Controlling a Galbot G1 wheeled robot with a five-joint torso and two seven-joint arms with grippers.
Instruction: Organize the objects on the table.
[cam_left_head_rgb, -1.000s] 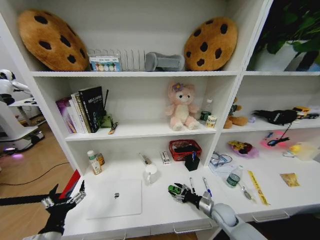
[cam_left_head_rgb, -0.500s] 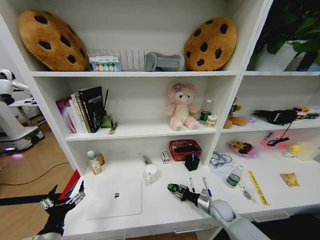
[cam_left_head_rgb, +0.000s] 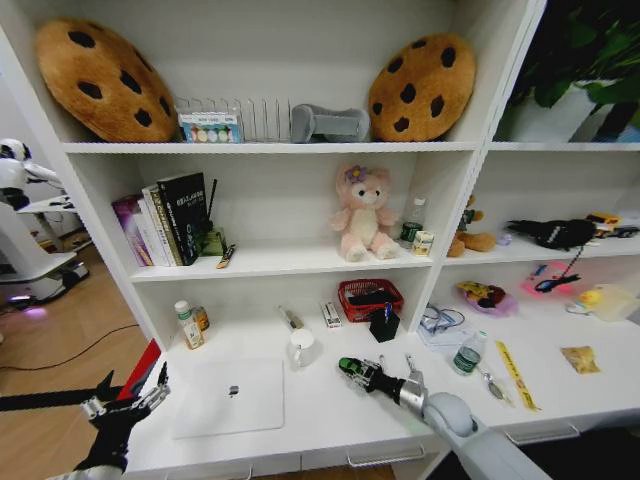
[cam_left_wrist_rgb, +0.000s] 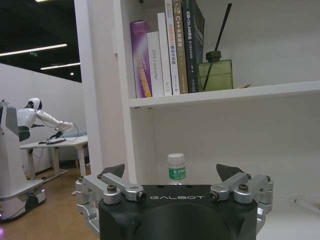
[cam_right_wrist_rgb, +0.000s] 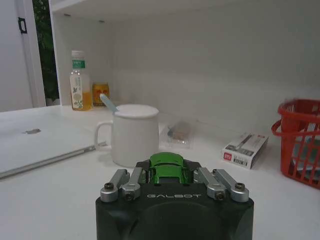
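The right hand (cam_left_head_rgb: 362, 372) hovers low over the long white surface (cam_left_head_rgb: 330, 410), its fingers pinching the tiny glossy green toy car (cam_right_wrist_rgb: 167, 168), which sits between them just right of the white ceramic mug (cam_left_head_rgb: 300, 347). In my judgement the tidying is at an early stage: the flat silver laptop (cam_left_head_rgb: 230, 397) lies closed toward the left end, the black and blue pens (cam_left_head_rgb: 409, 366) lie loose just beside the right hand, the small clear bottle with a green label (cam_left_head_rgb: 466, 355) stands farther right, and the yellow packet (cam_left_head_rgb: 579, 359) rests near the far right end, all apparently unsorted. The left hand (cam_left_wrist_rgb: 172, 189) hangs off the left end of the surface with its fingers spread wide and nothing between them. The right wrist view shows the car clamped and, beyond it, the mug with a pale blue spoon or stirrer, though its shape is hard to make out, plus a red wire basket (cam_right_wrist_rgb: 301, 143); the head view instead lays out the whole spread of items. The left wrist view looks toward a shelf of upright books (cam_left_wrist_rgb: 167, 50).
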